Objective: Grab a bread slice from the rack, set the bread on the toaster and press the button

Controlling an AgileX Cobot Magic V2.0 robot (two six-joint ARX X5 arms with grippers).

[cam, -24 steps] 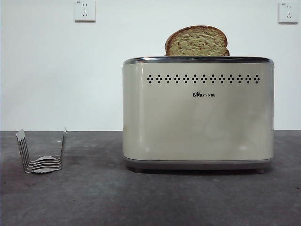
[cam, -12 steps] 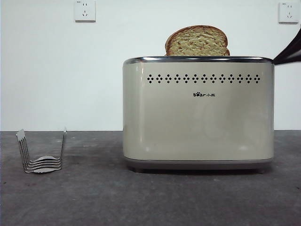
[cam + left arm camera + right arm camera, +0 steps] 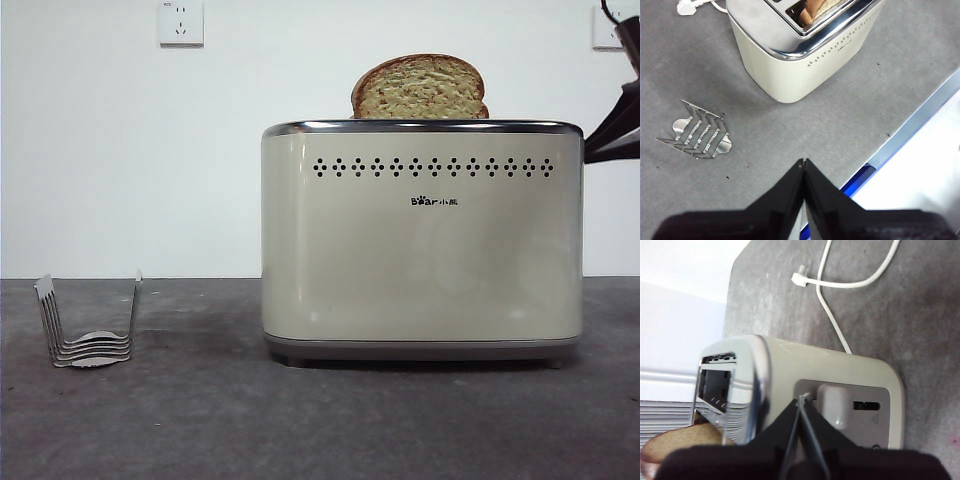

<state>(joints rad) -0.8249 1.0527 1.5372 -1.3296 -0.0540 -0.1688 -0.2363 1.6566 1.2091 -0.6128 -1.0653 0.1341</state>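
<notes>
Bread slice [image 3: 419, 88] already stands in the toaster [image 3: 420, 240], so the closed right gripper [image 3: 801, 399], at the toaster's three o'clock end, risks slipping off the lever [image 3: 833, 405] beside it.

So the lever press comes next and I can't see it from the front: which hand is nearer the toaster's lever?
Right. The right hand sits at the toaster's lever; the left hand hangs back over the table edge.

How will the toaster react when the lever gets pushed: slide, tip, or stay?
Probably stays: the toaster is broad, boxy and flat on the table. The right hand, shut, sits beside the lever on the end panel; a downward push seems unlikely to tip it.
</notes>
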